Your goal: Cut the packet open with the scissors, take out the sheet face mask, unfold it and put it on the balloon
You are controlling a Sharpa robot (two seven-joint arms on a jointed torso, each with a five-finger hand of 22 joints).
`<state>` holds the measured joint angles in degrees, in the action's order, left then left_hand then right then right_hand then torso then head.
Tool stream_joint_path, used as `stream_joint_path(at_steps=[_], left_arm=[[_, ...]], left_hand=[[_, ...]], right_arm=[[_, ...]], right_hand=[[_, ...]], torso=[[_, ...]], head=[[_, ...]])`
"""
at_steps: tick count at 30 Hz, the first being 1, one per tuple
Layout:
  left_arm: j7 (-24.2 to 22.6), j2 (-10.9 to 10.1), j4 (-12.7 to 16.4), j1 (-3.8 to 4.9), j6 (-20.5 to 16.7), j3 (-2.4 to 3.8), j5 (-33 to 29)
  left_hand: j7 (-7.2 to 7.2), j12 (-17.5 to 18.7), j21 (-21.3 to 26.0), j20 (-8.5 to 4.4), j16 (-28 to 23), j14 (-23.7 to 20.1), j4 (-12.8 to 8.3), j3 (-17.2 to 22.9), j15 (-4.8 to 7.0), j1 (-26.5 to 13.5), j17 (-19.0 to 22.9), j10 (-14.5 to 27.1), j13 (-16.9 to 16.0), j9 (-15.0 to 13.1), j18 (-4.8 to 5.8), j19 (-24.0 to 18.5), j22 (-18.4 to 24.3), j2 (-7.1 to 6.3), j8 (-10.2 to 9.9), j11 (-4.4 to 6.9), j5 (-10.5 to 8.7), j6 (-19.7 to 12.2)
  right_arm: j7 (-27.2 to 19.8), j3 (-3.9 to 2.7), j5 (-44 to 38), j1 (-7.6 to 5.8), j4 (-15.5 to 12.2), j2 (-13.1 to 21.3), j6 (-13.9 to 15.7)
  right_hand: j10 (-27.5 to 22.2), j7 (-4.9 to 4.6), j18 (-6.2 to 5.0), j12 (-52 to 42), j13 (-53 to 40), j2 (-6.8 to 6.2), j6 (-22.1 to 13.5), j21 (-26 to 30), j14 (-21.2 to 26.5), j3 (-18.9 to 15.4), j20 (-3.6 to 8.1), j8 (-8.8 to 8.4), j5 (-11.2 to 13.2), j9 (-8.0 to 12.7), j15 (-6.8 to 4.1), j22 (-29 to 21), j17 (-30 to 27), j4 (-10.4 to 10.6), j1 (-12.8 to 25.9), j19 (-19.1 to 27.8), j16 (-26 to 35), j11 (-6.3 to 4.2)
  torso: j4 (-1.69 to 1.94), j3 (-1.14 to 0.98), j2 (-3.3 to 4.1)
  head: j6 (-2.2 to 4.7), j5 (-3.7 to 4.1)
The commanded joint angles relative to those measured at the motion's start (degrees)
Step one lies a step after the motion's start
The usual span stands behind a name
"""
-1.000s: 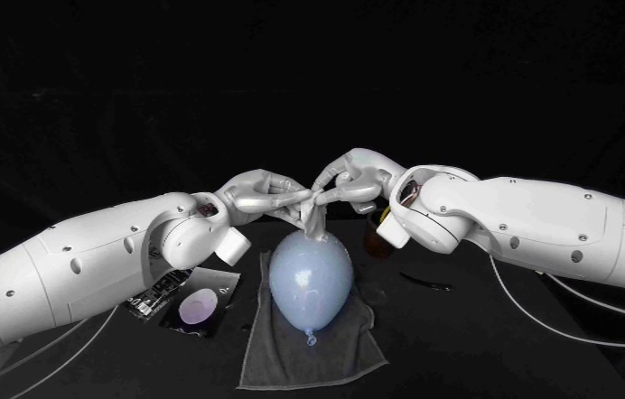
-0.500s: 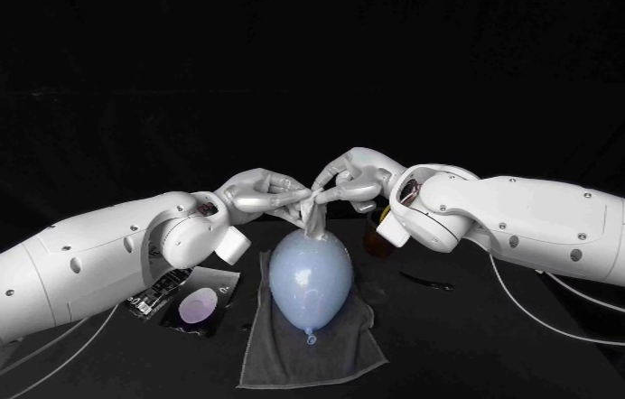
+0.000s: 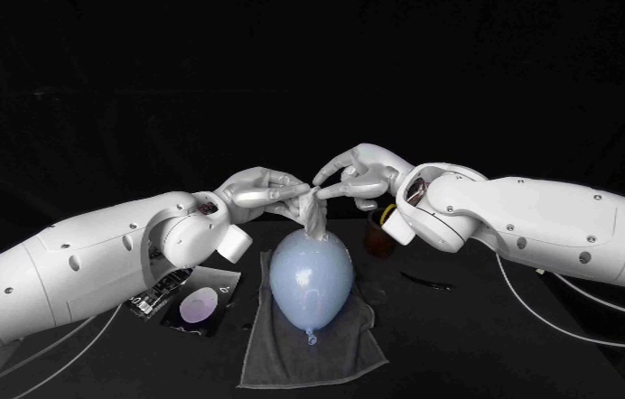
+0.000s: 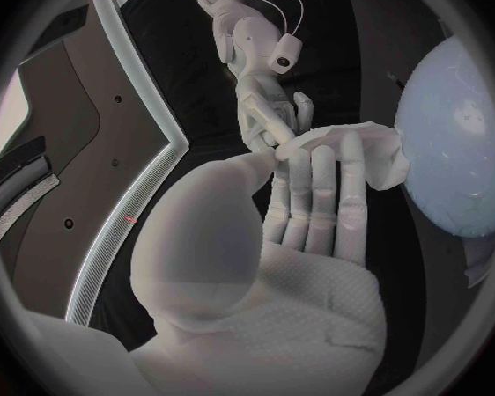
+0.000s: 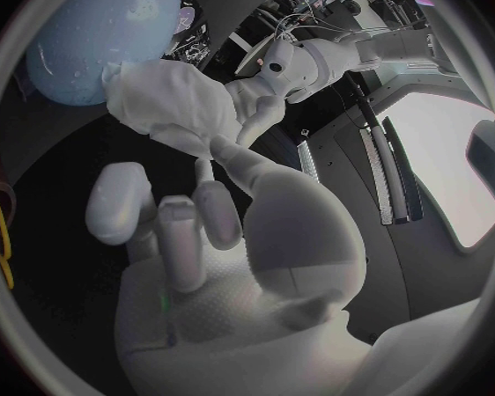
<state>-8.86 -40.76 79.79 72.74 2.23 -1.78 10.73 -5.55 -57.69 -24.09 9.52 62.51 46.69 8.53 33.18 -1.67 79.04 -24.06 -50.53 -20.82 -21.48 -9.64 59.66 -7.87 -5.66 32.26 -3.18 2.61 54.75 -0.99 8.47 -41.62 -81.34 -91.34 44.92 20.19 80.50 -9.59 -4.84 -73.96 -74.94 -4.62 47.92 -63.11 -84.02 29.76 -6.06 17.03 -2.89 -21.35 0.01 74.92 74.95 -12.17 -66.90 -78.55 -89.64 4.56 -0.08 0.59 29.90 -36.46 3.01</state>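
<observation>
Sheet mask (image 3: 317, 222), crumpled, hangs pinched between left hand (image 3: 261, 191) and right hand (image 3: 354, 179), its lower edge touching the far end of the balloon (image 3: 310, 277).

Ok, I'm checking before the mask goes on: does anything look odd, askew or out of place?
Only the sheet mask: it is a crumpled wad pinched between the left hand and right hand, hanging down to the far end of the balloon, not spread. The balloon lies squarely on its towel.
</observation>
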Motion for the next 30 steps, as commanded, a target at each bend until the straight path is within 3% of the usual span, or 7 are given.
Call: stream_joint_path(at_steps=[1, 8, 14, 25, 30], left_arm=[[-0.7, 0.0, 0.3, 0.03, -0.7, 0.06, -3.1], [-0.6, -0.1, 0.4, -0.28, -0.5, 0.05, -4.4], [-0.6, -0.2, 0.6, -0.60, -0.3, 0.05, -5.1], [-0.6, -0.5, 1.1, -0.84, 0.6, 0.05, -5.5], [-0.7, -0.7, 1.3, -0.86, 0.8, 0.05, -5.5]], left_hand=[[0.33, -0.5, -1.0, -0.11, 0.3, 0.0, -3.5, 3.7, 0.05, -1.9, -0.1, -0.2, -0.3, -1.1, -0.50, -0.9, -0.6, 0.07, 0.6, -0.01, 0.20, -0.2], [0.32, -0.6, -2.2, -0.13, 0.5, -0.1, -5.2, 5.1, 0.04, -3.5, -0.1, 0.0, -0.6, -1.4, -0.47, -1.7, -1.4, 0.16, 0.9, 0.00, 0.20, -0.2], [0.29, -0.8, -3.0, -0.13, 0.6, -0.2, -6.3, 6.0, 0.02, -4.7, -0.1, 0.1, -0.8, -1.5, -0.46, -2.3, -2.0, 0.33, 1.1, -0.02, 0.19, -0.3], [0.27, -0.9, -4.1, -0.14, 0.8, -0.2, -7.7, 7.0, 0.02, -5.9, -0.1, 0.1, -1.0, -1.6, -0.44, -3.0, -2.7, 0.58, 1.2, -0.01, 0.19, -0.3], [0.29, -0.9, -4.4, -0.15, 0.8, -0.2, -8.0, 7.2, 0.02, -6.3, -0.1, 0.2, -1.0, -1.6, -0.44, -3.2, -2.9, 0.67, 1.3, -0.01, 0.18, -0.3]], right_arm=[[-6.0, -0.03, -6.1, 0.12, -0.9, 0.7, 3.9], [-11.6, -0.02, -14.0, 1.38, -3.2, 2.8, 8.6], [-15.3, -0.03, -19.4, 2.63, -4.6, 3.9, 13.1], [-15.2, -0.03, -24.9, 3.74, -3.8, 2.9, 17.9], [-14.5, -0.04, -25.8, 3.89, -2.8, 2.1, 18.6]], right_hand=[[-0.3, -0.06, -0.43, 0.1, -3.7, -0.57, 0.2, -0.1, -5.5, -0.5, -0.11, -0.31, -0.1, 0.1, 0.56, 7.4, 13.7, 0.0, -0.2, 0.1, 0.2, 0.07], [0.3, 0.19, -0.10, -0.9, -4.2, -0.27, 1.8, -2.3, -6.0, -0.9, -0.25, -0.62, -0.1, 0.1, 0.42, 8.1, 15.0, -0.2, -1.6, -0.9, -0.4, -0.15], [2.1, 1.19, 0.56, -3.7, -5.9, 1.05, 5.6, -6.1, -6.0, -0.6, 0.18, -0.38, -0.1, 0.0, -0.26, 9.2, 15.0, -0.3, -3.9, -2.7, -0.4, -1.00], [2.9, 1.60, 0.79, -4.8, -6.6, 1.71, 7.0, -7.3, -6.0, -0.3, 0.58, -0.73, 0.0, 0.1, -0.65, 9.6, 15.0, -0.3, -4.7, -3.3, -0.4, -1.40], [3.0, 1.59, 0.81, -4.9, -6.7, 1.64, 7.0, -7.4, -6.0, -0.3, 0.62, -0.85, 0.0, 0.2, -0.69, 9.6, 15.0, -0.3, -4.8, -3.4, -0.4, -1.41]], torso=[[-0.01, -0.02, 0.07], [-0.04, -0.03, 0.05], [-0.08, -0.04, 0.04], [0.06, -0.03, 0.10], [0.05, 0.03, 0.11]], head=[[-0.09, -0.15], [-0.44, -0.41], [-0.75, -0.40], [-1.10, -0.19], [-1.32, -0.25]])
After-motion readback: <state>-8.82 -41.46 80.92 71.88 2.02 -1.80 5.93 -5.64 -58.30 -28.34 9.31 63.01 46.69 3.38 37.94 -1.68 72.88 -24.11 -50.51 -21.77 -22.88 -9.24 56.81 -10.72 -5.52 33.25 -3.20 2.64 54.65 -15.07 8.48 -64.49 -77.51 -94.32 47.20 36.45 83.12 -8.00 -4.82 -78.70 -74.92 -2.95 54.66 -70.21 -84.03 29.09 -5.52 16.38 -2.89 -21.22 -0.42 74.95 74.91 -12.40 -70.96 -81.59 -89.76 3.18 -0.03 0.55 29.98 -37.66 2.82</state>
